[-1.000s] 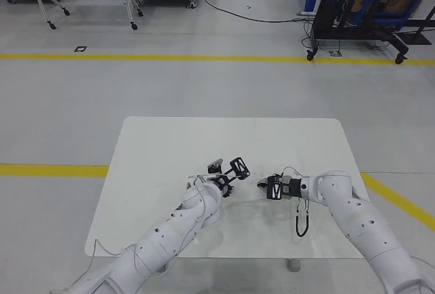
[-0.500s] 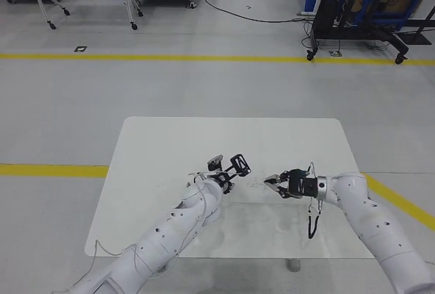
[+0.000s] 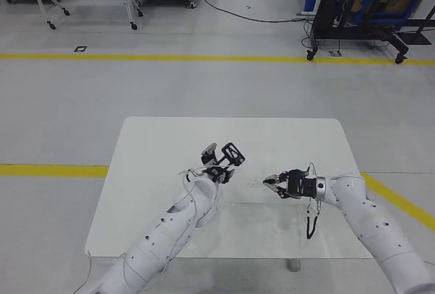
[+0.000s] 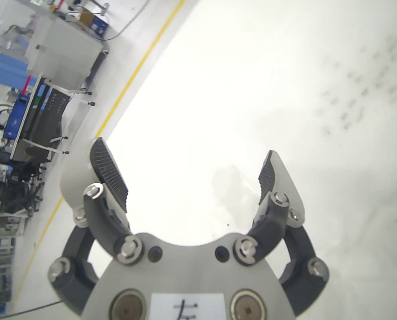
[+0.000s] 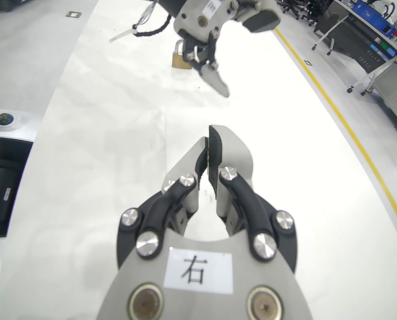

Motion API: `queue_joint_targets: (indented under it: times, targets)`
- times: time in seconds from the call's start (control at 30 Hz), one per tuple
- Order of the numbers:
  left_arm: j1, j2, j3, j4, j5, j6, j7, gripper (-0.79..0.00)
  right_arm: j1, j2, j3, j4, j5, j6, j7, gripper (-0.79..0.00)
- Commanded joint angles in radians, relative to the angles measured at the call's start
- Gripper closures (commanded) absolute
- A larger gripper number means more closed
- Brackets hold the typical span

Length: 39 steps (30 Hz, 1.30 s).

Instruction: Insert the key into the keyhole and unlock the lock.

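Observation:
A small brass padlock [image 5: 180, 58] stands upright on the white table [image 3: 166, 147]. My left gripper [image 5: 242, 55] hangs open just above and in front of it, partly hiding it. Seen from the left wrist, the left gripper [image 4: 192, 168] has only bare table between its ribbed pads [image 4: 109, 168]. From above, the left gripper [image 3: 221, 153] sits near the table's middle. My right gripper [image 3: 267, 181] lies low over the table to its right, pointing at it. The right gripper [image 5: 207, 136] is shut, and I see no key between its fingers.
The table's far edge and rounded corners border a grey floor with yellow lines [image 3: 203, 56]. Desks and chairs [image 5: 358, 18] stand well beyond the table. Faint dark marks [image 4: 361, 101] dot the tabletop. A black cable [image 3: 309, 220] hangs from the right wrist.
My left gripper has risen and shifted towards the far side of the table. My right gripper has risen a little and turned at the wrist.

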Motion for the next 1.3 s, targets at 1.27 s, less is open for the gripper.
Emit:
queue_joint_targets:
  times: [1.27]
  targets:
    - [0.180, 0.142, -0.300, 0.018, -1.875, -0.920, -0.203, -0.785, 0.230, 0.087, -0.709, -0.034, 1.137, -0.008, -0.078, 0.000]
